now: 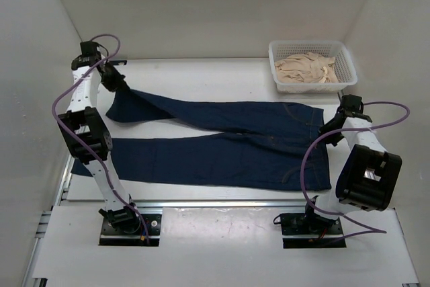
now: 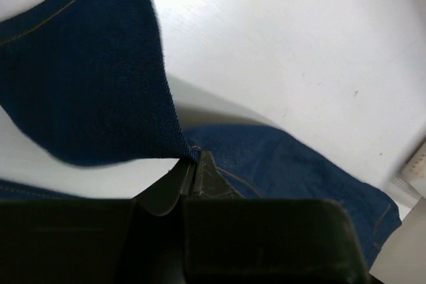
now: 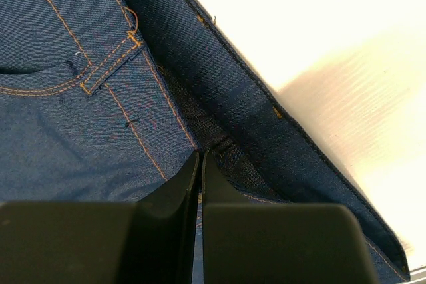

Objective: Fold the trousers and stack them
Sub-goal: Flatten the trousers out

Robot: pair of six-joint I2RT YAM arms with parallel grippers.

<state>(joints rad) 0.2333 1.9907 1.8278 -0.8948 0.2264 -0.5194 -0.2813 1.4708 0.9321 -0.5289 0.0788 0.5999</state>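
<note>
The dark navy trousers [image 1: 222,146] lie spread on the white table [image 1: 201,75], waist to the right and legs running left. My left gripper [image 1: 114,83] is at the far left, shut on the hem corner of the far leg, which it holds raised off the table. In the left wrist view the denim [image 2: 86,84] hangs from the closed fingertips [image 2: 193,162]. My right gripper [image 1: 334,126] is at the waist's far right edge. In the right wrist view it [image 3: 200,159] is shut on the waistband [image 3: 219,64], beside orange pocket stitching.
A white mesh basket [image 1: 306,44] holding beige cloth [image 1: 306,68] stands at the back right, just beyond the waist. White walls close in the table on the left, back and right. The near leg reaches the table's left edge [image 1: 67,173].
</note>
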